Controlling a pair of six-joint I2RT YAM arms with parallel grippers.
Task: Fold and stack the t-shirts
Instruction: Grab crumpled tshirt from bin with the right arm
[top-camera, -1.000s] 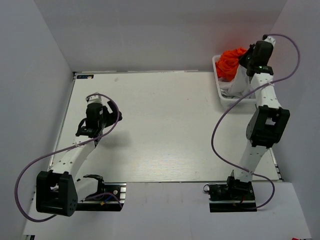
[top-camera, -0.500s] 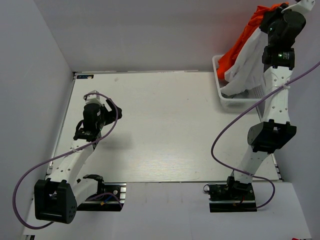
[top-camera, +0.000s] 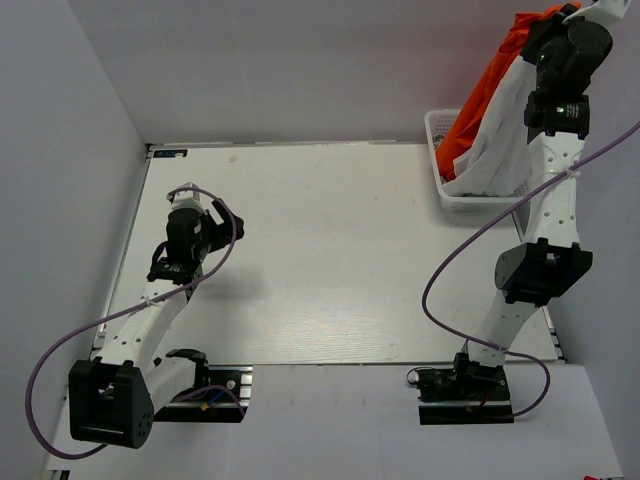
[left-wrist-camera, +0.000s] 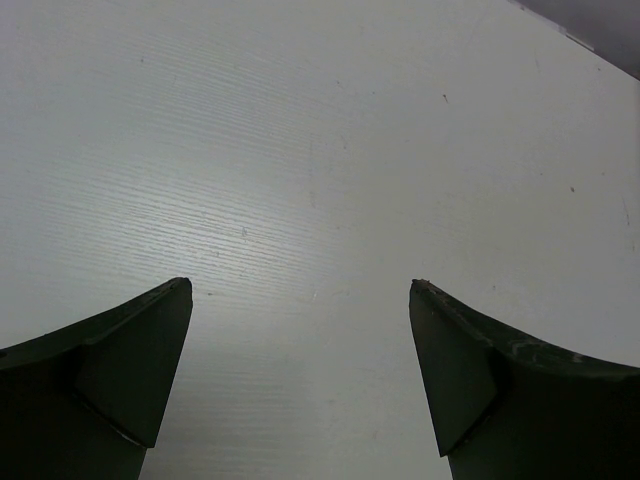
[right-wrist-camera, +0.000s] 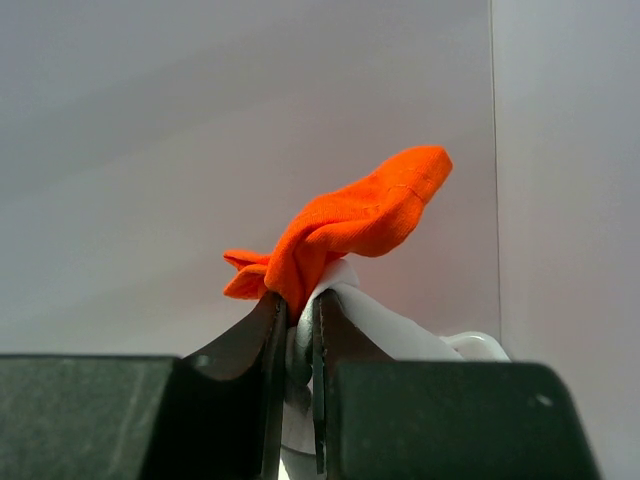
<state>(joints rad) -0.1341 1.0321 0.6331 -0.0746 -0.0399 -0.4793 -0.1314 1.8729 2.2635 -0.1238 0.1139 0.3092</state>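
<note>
Barely begun: 0 folded, 0 stacked on table (top-camera: 330, 250). Clamped in right jaws: orange shirt (top-camera: 485, 95), seemingly white shirt (top-camera: 505, 140) too, dangling into basket (top-camera: 470, 203). Left jaws wide, idle.

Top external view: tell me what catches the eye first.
An orange t-shirt and a white t-shirt hang together from the right gripper, raised high at the far right, their lower ends trailing into the white basket. The left gripper hovers open over the table on the left.
</note>
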